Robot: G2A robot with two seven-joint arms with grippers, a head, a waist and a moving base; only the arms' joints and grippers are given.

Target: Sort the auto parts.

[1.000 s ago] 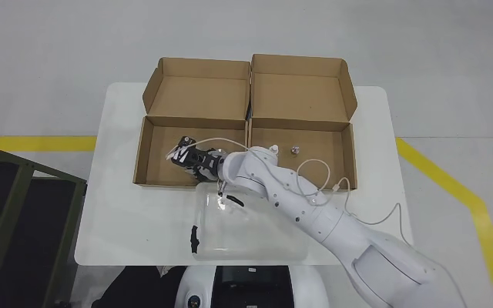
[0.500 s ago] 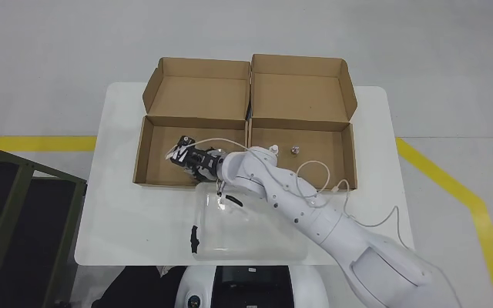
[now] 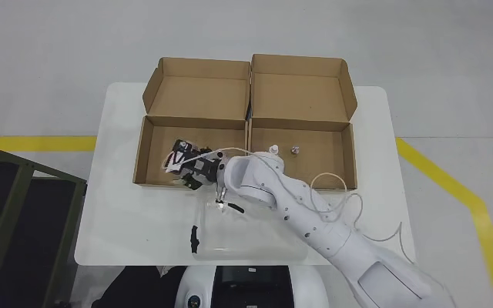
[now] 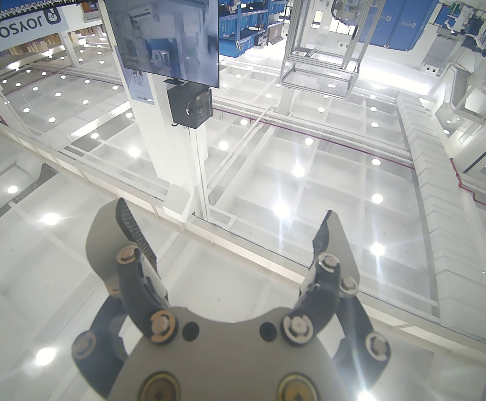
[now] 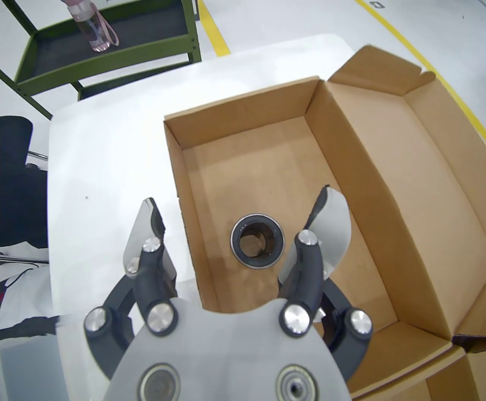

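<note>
In the brown cardboard box [image 5: 265, 159], black round metal bearing [image 5: 257, 240] lies flat; likely heavy, stiff, slick. Pinch across outer rim. Right gripper [image 5: 239, 203] gapes wide, empty.

Upside-down brand print on banner [image 4: 30, 24]

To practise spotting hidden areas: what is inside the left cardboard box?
One black ring-shaped part lies on the left box floor, below the open right hand. The hand's body covers the nearest floor strip.
</note>
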